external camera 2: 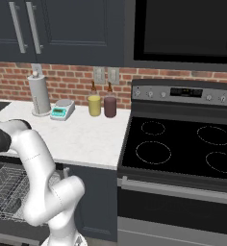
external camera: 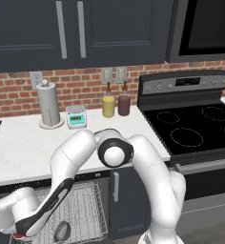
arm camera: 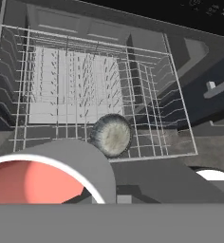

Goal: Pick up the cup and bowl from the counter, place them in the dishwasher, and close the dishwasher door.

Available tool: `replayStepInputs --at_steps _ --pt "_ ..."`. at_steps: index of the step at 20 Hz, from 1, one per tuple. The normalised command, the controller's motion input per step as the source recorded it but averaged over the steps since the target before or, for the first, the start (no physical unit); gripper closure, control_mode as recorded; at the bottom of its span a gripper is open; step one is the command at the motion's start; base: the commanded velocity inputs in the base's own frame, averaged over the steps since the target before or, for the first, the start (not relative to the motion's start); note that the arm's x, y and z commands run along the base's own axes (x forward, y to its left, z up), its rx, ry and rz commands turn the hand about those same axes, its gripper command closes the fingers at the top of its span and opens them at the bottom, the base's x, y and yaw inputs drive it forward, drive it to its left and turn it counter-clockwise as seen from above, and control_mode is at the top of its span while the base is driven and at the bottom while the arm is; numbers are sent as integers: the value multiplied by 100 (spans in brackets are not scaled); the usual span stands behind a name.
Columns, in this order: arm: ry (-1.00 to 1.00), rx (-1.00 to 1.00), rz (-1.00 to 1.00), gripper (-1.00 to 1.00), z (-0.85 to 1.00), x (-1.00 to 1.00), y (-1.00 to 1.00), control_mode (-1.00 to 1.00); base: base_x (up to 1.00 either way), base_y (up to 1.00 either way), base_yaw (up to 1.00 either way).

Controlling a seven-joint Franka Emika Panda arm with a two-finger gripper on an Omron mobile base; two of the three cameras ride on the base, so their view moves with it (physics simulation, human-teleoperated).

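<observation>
The dishwasher (external camera: pixel 93 183) under the white counter (external camera: pixel 19 143) stands open, with its wire rack (arm camera: pixel 147 95) pulled out. Inside the rack, near its front edge, lies the dark speckled bowl (arm camera: pixel 111 135) (external camera: pixel 62 231). My arm bends down to the lower left, and the gripper (external camera: pixel 18 235) is shut on the cup (arm camera: pixel 42 178). The light-grey cup shows its red-pink inside very close to the hand camera, held just above the rack's front edge beside the bowl. The rack (external camera 2: pixel 5 187) is partly hidden behind my arm.
On the counter's back edge stand a paper towel roll (external camera: pixel 48 105), a small scale (external camera: pixel 76 116), a yellow bottle (external camera: pixel 108 105) and a maroon bottle (external camera: pixel 124 104). The black stovetop (external camera: pixel 195 128) lies to the right. A narrow dark cabinet door (external camera: pixel 121 190) borders the dishwasher.
</observation>
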Motion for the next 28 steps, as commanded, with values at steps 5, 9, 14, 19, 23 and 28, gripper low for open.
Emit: replayStepInputs --at_steps 5,9,14,19,23,28 --pt "3 0 0 100 -59 0 -36 -100 0 0 0" --pt "-2 0 2 100 -24 0 -2 -100 0 0 0" --pt "-3 0 3 100 -16 3 -21 -100 0 0 0" --pt "-3 0 2 100 0 7 -9 -100 0 0 0" --pt "-7 0 4 100 0 6 -5 -100 0 0 0" --pt "-17 -1 3 100 -5 8 -3 -100 0 0 0"
